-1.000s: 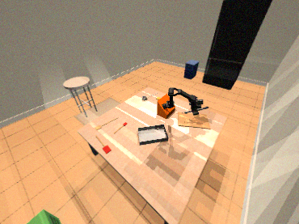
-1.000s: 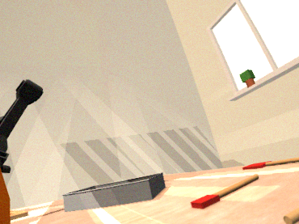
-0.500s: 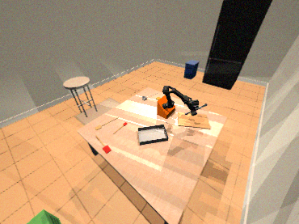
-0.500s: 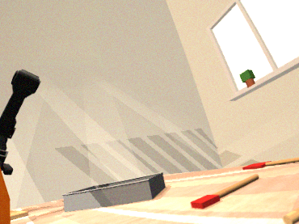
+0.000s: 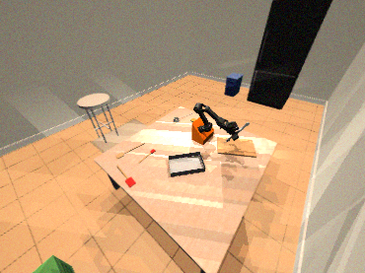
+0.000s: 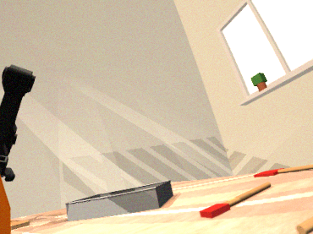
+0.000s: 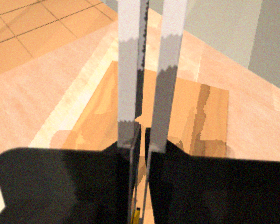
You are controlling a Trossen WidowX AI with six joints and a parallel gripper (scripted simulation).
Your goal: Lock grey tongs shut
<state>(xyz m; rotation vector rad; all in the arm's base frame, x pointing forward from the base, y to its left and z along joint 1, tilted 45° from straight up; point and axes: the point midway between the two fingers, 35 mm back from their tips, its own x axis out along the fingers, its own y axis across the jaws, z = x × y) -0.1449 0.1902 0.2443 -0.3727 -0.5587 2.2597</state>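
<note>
Black jaws, lowest in the wrist view, are drawn close together and pinch the grey tongs (image 5: 243,130) (image 7: 166,82); a small yellow piece (image 7: 136,216) shows low between them. The two tong arms run side by side toward the top of the wrist view, a narrow gap between them. In the top view the tongs are tilted, raised above the wooden board (image 5: 237,148) (image 7: 184,107); whether the lock is engaged cannot be told. The board lies flat on the pale wood table (image 5: 187,198) (image 6: 182,214) (image 7: 30,100). The black arm (image 5: 215,116) (image 6: 8,115) rises from an orange base (image 5: 199,133) (image 6: 4,208) near the board and bends out over it. The roasting tin (image 5: 186,172) (image 6: 114,205), dark-walled, stands on the table, apart from the board. Beyond the tin lie a smaller-looking red-headed tool (image 5: 153,151) (image 6: 215,210) and another red-headed tool (image 5: 130,181) (image 6: 268,172), both with wooden handles, and near them a wooden utensil (image 5: 119,155) (image 6: 305,225). Farther off, on the tiled floor, stand a round-topped stool (image 5: 94,101) and a blue box (image 5: 234,85), the latter near a tall black panel (image 5: 291,45). In the exterior view, a potted plant (image 6: 259,80) sits on the sill of a bright window (image 6: 249,47)
</note>
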